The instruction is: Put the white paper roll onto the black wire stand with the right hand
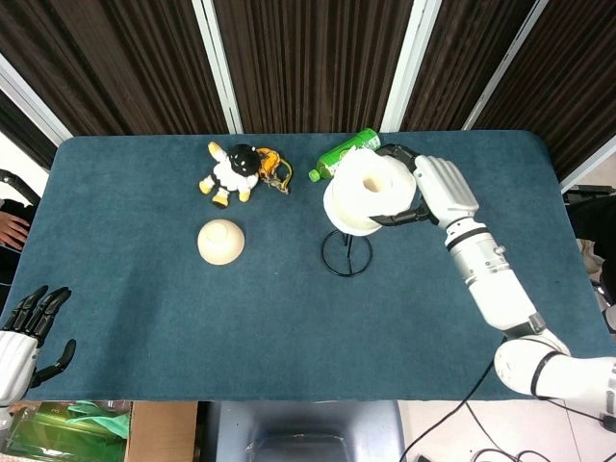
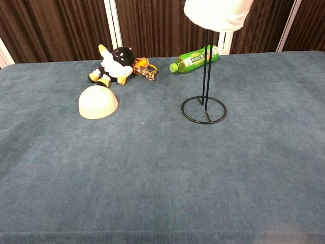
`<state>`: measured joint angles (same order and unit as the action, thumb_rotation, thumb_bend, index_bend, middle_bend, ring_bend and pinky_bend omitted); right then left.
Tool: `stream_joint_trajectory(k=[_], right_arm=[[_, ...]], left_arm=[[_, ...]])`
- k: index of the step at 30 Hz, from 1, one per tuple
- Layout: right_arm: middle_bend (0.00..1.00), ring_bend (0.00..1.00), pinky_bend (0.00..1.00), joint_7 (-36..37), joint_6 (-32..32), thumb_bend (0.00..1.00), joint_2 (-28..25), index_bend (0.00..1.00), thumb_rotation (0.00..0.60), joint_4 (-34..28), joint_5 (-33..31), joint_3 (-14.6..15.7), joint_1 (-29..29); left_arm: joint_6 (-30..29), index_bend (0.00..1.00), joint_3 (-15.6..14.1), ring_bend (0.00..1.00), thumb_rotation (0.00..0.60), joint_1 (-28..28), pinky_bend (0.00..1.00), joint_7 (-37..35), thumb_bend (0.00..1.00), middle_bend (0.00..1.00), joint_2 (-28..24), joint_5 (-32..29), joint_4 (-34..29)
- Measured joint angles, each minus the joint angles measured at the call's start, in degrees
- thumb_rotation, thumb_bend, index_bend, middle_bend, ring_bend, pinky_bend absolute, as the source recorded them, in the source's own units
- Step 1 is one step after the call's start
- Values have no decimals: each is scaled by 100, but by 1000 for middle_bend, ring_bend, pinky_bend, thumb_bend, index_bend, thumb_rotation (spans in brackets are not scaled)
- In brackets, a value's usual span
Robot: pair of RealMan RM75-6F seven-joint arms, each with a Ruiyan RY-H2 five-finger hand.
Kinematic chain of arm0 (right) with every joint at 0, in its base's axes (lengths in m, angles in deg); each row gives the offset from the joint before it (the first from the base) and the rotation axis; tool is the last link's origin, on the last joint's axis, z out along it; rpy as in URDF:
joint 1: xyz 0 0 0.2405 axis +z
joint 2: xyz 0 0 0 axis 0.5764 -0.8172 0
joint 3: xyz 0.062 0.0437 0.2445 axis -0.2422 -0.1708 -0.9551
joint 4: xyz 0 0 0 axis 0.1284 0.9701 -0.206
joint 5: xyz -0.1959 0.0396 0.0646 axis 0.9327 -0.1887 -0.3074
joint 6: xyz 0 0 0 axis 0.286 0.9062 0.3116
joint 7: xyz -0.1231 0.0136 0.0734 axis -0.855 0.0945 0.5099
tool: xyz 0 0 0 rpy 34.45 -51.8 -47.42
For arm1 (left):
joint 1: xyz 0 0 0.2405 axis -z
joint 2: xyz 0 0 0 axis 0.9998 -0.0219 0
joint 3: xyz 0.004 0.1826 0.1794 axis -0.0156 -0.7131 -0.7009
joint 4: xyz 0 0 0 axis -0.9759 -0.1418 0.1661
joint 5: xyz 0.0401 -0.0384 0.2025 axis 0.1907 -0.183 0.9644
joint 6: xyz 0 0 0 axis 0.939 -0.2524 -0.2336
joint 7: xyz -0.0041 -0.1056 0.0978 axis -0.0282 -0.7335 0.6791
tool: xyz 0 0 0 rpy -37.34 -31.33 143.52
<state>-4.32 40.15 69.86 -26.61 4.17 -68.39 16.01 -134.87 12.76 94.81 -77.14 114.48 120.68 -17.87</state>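
Observation:
My right hand [image 1: 438, 188] grips the white paper roll [image 1: 368, 192] from its right side and holds it high over the black wire stand [image 1: 346, 252]. In the chest view the roll's underside [image 2: 217, 13] sits at the top edge, covering the tip of the stand's upright rod [image 2: 205, 66]; whether the rod has entered the roll's core I cannot tell. The stand's ring base [image 2: 204, 110] rests on the blue table. My left hand [image 1: 24, 337] hangs off the table's front left corner, fingers apart, holding nothing.
A green bottle [image 1: 345, 154] lies behind the stand. A black-and-white plush toy [image 1: 232, 170] with an orange cord sits at the back left. A cream bowl [image 1: 220, 241] lies upside down left of the stand. The blue table [image 1: 144, 289] spans the view.

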Motion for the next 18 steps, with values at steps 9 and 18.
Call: stream_joint_trajectory(k=[9,18], right_arm=[[627,569,448,-199,52,257,341,604,600,250,-217,176,172],[35,42,108,-218,-171,220,338,0,600,251,-404,239,232]], left_arm=[[5,9,4,16,600,14,133,-24,456,88,-3,19,-6],[16,0,14,18,600,20,133,-68,456,87,-1,2,10]])
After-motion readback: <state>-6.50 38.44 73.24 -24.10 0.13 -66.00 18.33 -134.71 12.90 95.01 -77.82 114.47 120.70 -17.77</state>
